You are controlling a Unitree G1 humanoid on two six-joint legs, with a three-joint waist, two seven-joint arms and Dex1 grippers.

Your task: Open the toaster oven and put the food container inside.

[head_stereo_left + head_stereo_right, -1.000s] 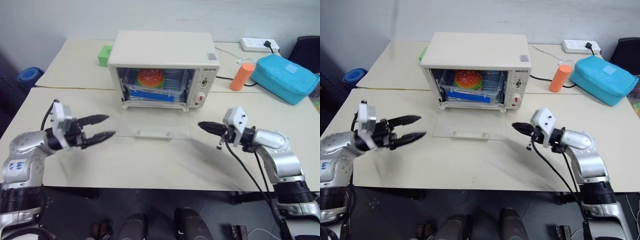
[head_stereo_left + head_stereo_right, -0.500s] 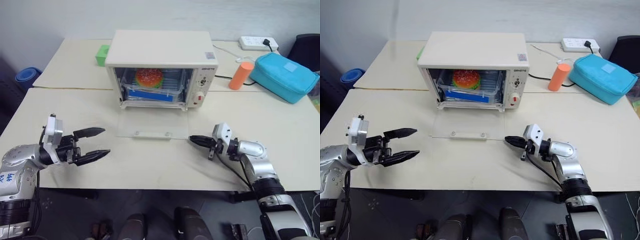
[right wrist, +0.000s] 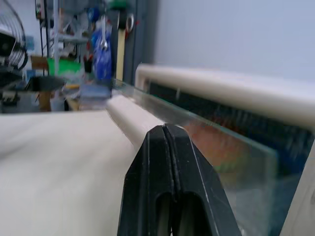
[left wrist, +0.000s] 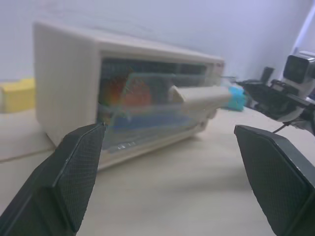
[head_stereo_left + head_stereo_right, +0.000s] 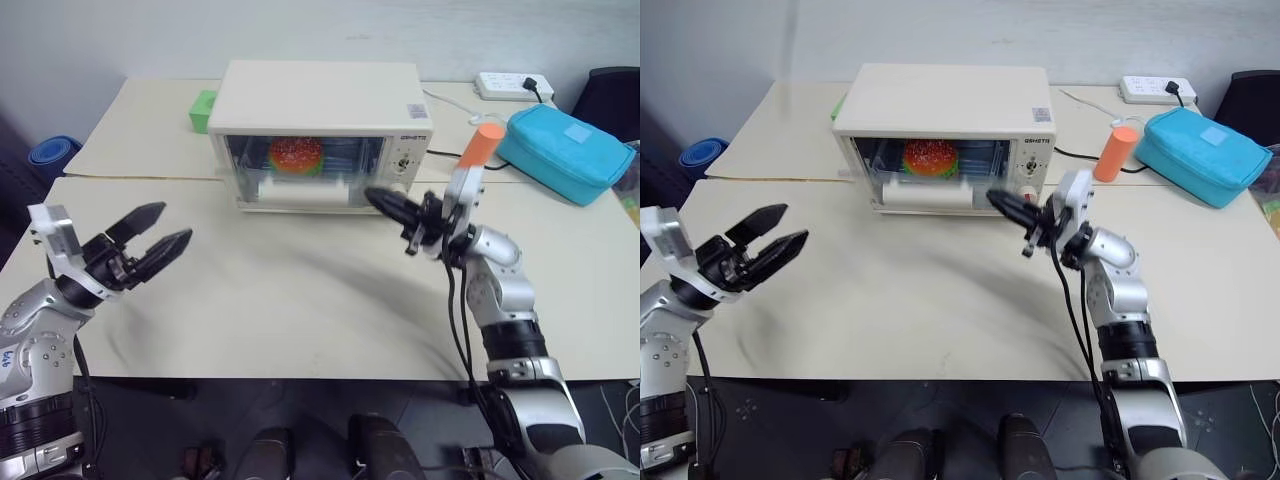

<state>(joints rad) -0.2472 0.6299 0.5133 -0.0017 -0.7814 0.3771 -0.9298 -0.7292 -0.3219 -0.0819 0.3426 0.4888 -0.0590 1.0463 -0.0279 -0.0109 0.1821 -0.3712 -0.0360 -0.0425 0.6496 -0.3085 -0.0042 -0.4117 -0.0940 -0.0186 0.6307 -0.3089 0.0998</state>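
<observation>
The toaster oven [image 5: 322, 135] stands on the far middle of the worktop [image 5: 300, 310], and the food container [image 5: 300, 158] is already inside it, the burger visible through the glass front. The door [image 5: 305, 172] is raised nearly upright, its white bar handle [image 5: 305, 195] standing out at the front; whether it is fully seated against the oven face cannot be told, and the left wrist view suggests a slight tilt outward at the top. The right gripper [image 5: 385, 203] has its jaws closed together on nothing, the tips just beside the right end of the handle, against or very close to the glass; actual contact cannot be confirmed. The left gripper [image 5: 152, 232] hangs above the near left of the worktop, well apart from the oven, jaws wide open and empty. Judgement: the placing step appears done and the step in hand is shutting the door, using the closed right jaws as a pusher. The next move calls for a short, steady press toward the oven face until the door seats, with the tips kept on the handle or door frame, not sliding off toward the knobs [image 5: 404, 163] and red button [image 5: 392, 192] to the right. The oven is light and could shift away under a hard push. An orange cylinder [image 5: 480, 148] and teal pouch [image 5: 568, 155] sit to the far right, clear of the work.
</observation>
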